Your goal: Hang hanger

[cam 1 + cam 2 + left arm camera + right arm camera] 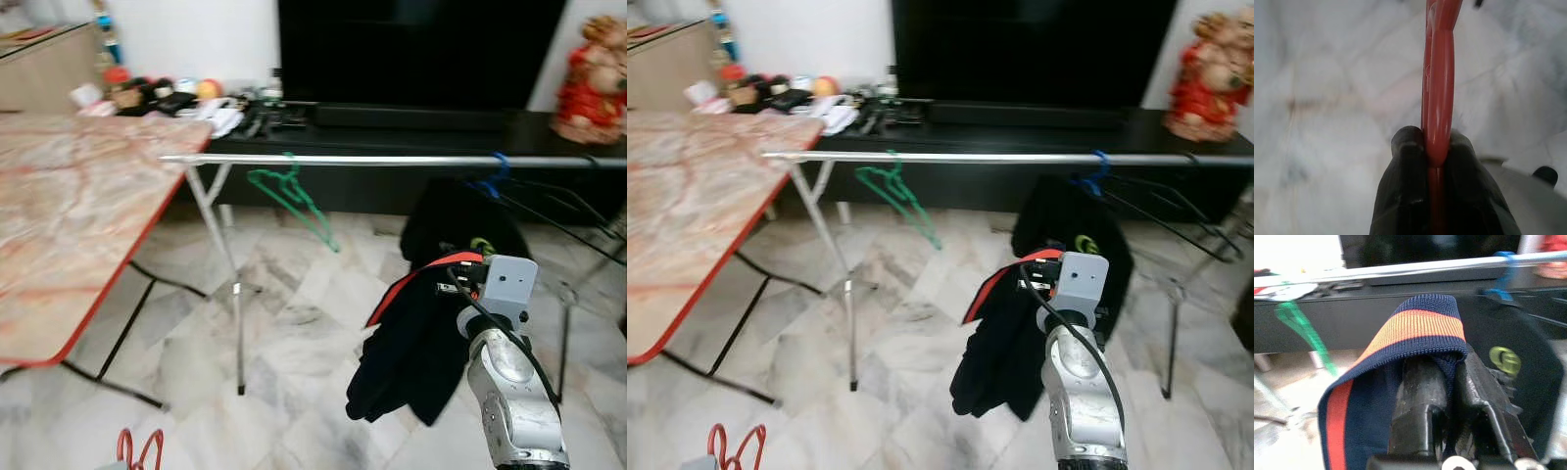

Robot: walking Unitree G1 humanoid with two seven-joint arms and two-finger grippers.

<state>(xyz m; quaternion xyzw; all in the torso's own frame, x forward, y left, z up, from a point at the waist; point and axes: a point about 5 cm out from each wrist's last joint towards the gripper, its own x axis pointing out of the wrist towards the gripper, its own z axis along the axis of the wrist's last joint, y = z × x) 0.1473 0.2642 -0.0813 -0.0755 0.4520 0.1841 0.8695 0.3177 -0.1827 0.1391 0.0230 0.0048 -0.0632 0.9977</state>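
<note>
Left wrist view shows the red hanger (1439,78) pinched tight between the two black fingers (1405,186) of the left gripper (1433,156). From the head camera, the red hanger's loops peek up at the near left, low over the marble floor (294,323).

The right gripper (1442,377) is raised on the right side. Its fingers are clamped on a dark blue shirt (1415,333) with an orange stripe. The shirt hangs down in a dark bunch beside the silver right arm (514,401).

Farther away, a long silver rail (372,160) runs from left to right. A green hanger (294,196) hangs on the rail toward the left and tilts down. A blue hanger (495,176) hangs on it toward the right, with a black shirt (451,220) under it.

A table (69,215) with a pink marble top and red edge stands on the left. Behind the rail is a low black cabinet (411,122) with a big dark TV (421,49). Small things lie in a clutter (186,98) on the cabinet's left end. A red and gold statue (591,78) sits at the far right.
</note>
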